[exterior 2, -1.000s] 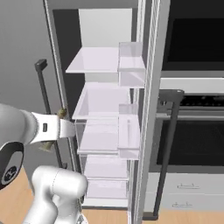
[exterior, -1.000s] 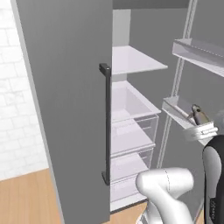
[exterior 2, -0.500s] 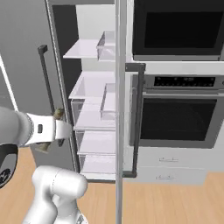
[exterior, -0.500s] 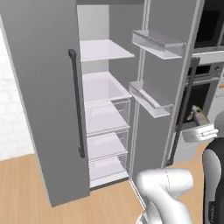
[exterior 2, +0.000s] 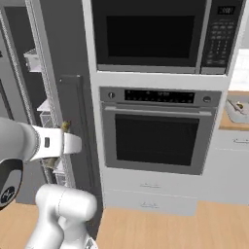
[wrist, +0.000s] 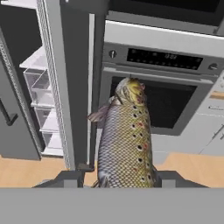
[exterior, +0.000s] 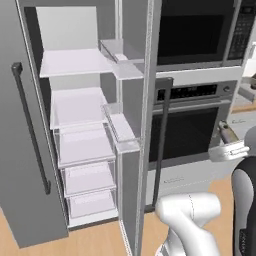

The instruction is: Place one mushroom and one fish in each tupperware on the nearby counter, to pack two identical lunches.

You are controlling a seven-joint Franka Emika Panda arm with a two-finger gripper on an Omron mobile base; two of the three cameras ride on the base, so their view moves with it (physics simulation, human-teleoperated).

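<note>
My gripper (wrist: pixel 120 179) is shut on a spotted brown fish (wrist: pixel 127 140) that points away from the hand toward the oven. In the left base view the gripper (exterior: pixel 229 137) hangs at the right edge with the fish's (exterior: pixel 226 131) end poking above the hand. In the right base view a bit of the fish (exterior 2: pixel 64 127) shows above the white wrist at the left. A grey tupperware (exterior 2: pixel 238 111) lies on the wooden counter (exterior 2: pixel 224 125) at the far right edge. A mushroom is in the tupperware.
An open fridge (exterior: pixel 85 145) with pale shelves and drawers stands at the left, its door (exterior: pixel 135 150) edge-on in front of me. A built-in oven (exterior 2: pixel 158 133) with a microwave (exterior 2: pixel 155 34) above it faces me. Wooden floor (exterior 2: pixel 160 228) lies below.
The whole picture has swung: the base has turned right, so the fridge slid left and the oven, microwave and counter came into view. The fish stays in the gripper.
</note>
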